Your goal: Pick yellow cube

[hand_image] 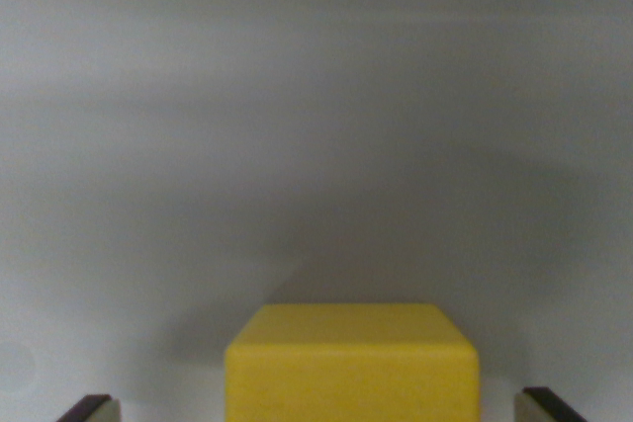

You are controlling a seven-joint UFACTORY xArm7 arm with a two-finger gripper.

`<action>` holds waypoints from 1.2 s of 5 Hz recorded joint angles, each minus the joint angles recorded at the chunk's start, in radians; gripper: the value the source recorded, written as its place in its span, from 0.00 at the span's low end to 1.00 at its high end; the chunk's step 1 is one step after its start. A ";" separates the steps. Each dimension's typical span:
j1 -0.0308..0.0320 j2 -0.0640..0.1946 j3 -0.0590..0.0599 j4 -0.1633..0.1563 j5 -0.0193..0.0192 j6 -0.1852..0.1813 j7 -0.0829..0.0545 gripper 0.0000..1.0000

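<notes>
The yellow cube [352,363] sits on the plain grey counter [297,126], low in the wrist view and centred between the two fingertips of the tool [318,408]. The tool is spread wide: one fingertip [91,408] shows well clear of the cube on the wrist view's left, the other on the wrist view's right, neither touching it. This straddle looks deliberate, squaring the cube's flat sides to the fingers so that closing should pinch it evenly. Nothing else lies near the cube.
</notes>
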 joint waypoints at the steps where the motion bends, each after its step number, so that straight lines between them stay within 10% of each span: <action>1: 0.0000 0.000 0.000 0.000 0.0000 0.000 0.000 1.00; 6: 0.0000 -0.006 0.000 0.010 -0.0002 0.016 0.001 1.00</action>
